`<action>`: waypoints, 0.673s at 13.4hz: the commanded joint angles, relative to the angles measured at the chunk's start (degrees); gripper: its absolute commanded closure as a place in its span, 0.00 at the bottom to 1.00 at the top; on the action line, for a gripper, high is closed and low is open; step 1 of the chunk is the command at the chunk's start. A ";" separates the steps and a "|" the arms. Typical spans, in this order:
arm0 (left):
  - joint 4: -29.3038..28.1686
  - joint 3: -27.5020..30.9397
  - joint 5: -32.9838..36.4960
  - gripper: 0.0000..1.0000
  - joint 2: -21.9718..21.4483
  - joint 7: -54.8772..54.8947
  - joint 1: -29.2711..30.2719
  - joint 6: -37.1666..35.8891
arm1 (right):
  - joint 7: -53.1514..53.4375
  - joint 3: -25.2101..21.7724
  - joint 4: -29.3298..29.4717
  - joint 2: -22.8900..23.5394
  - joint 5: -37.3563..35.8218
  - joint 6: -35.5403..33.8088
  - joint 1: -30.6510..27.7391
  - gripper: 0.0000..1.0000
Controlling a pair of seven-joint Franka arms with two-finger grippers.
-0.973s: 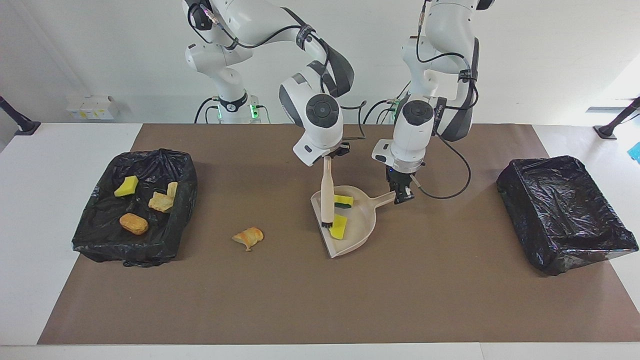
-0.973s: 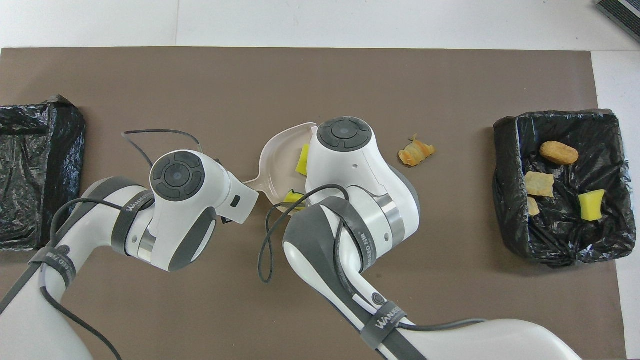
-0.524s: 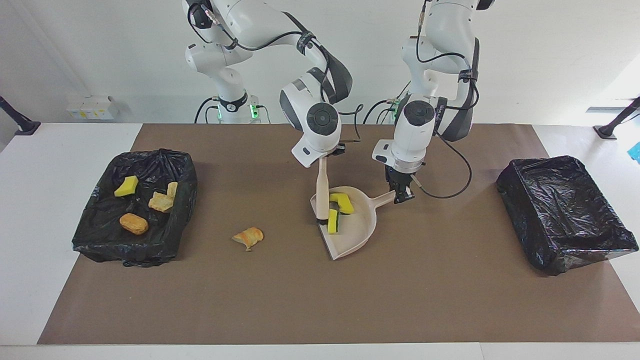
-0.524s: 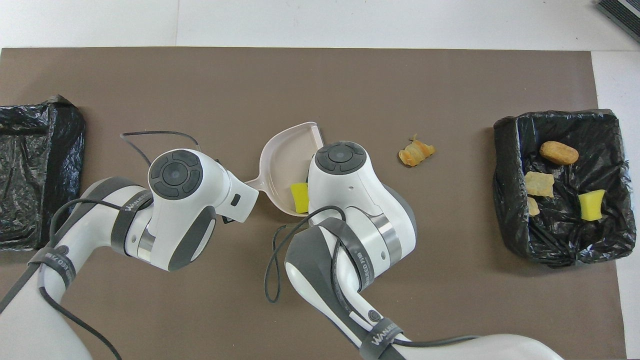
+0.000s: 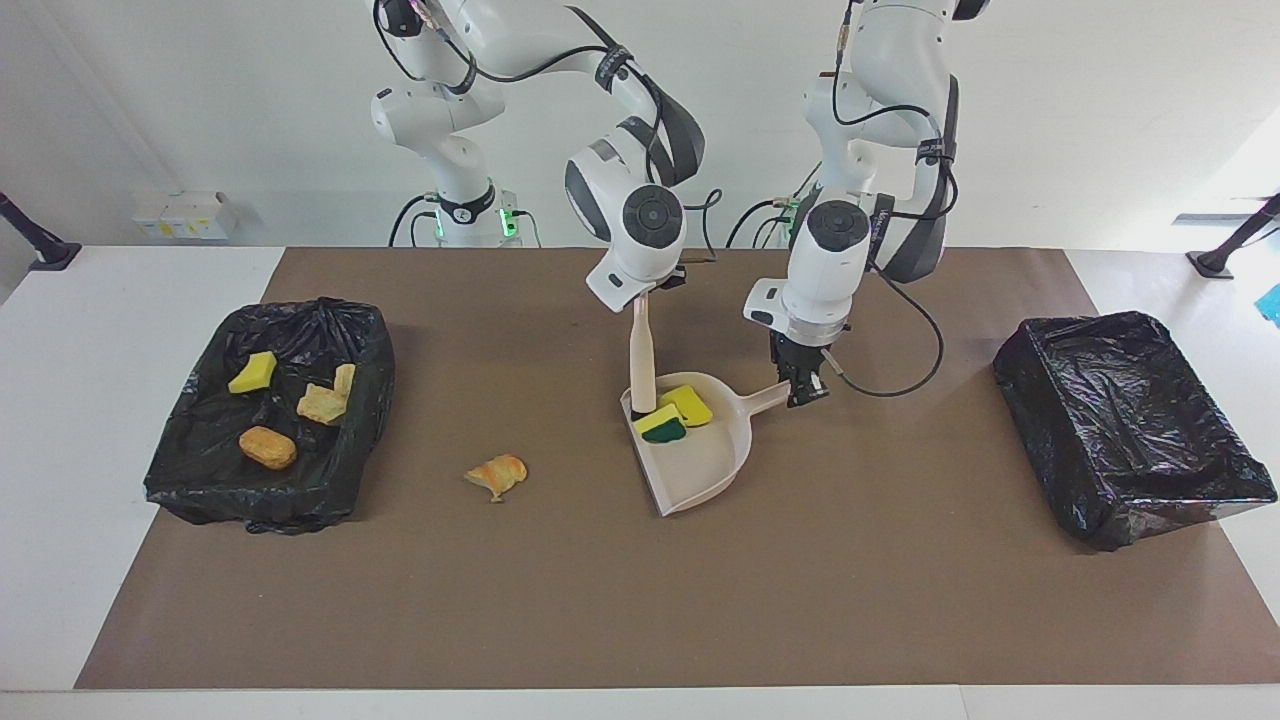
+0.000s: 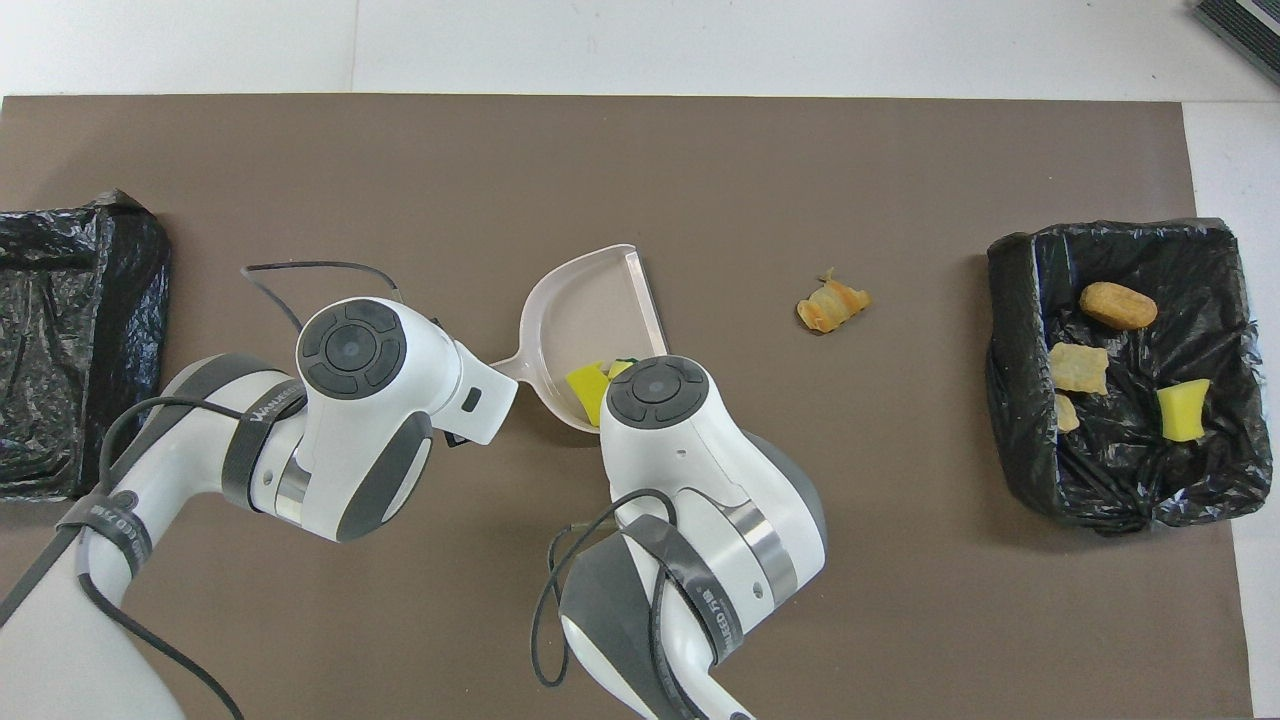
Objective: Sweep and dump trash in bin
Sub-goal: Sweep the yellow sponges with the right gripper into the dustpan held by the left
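Back toward the robots comes the brush (image 5: 641, 360), and it has dragged both sponge pieces (image 5: 673, 413) with it: a moment ago they sat spread out mid-pan, now they're bunched in the dustpan (image 5: 700, 465) at its robot-side edge, near a corner of the open mouth. The right gripper (image 5: 655, 288) is pinching the top of the brush, which stands nearly upright with its bristles down in the pan. The left gripper (image 5: 806, 388) is clamped on the dustpan handle, holding the pan flat on the worktop (image 5: 640, 600).

Two pieces are home, so I'd say the next target is the tan-orange scrap (image 5: 497, 474), lying alone on the brown mat between the pan and the filled bin (image 5: 272, 415), toward the right arm's end. To do it well, lift the brush clear over the pan's lip, set it down on the bin side of that scrap and pull it straight at the open mouth. Keep the pan pressed flat so the scrap doesn't slide under the edge, and don't tilt it yet or the sponges may tumble out.

The count: two sponge pieces in the pan, one scrap loose on the mat, four pieces already in that bin. Two black-lined bins in all, the other one (image 5: 1130, 425) at the left arm's end. One brush, one dustpan.
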 commanded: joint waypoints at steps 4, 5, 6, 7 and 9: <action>-0.11 -0.06 -0.59 1.00 -0.32 -0.12 0.72 -0.12 | 0.38 0.22 -1.88 -2.40 -2.12 -6.12 0.26 1.00; -0.11 -0.06 -0.59 1.00 -0.32 -0.12 0.81 -0.12 | 0.29 0.22 -1.53 -2.40 -2.30 -7.17 0.61 1.00; -0.11 -0.06 -0.59 1.00 -0.32 -0.12 0.81 -0.12 | 0.20 0.22 -1.44 -2.84 -2.30 -7.44 0.96 1.00; -0.11 -0.06 -0.59 1.00 -0.40 -0.12 0.81 -0.12 | -0.06 0.22 -1.44 -3.54 -2.30 -8.05 0.96 1.00; -0.11 -0.06 -0.59 1.00 -0.40 -0.03 0.89 -0.12 | -0.59 0.04 -1.35 -4.77 -2.74 -11.38 0.35 1.00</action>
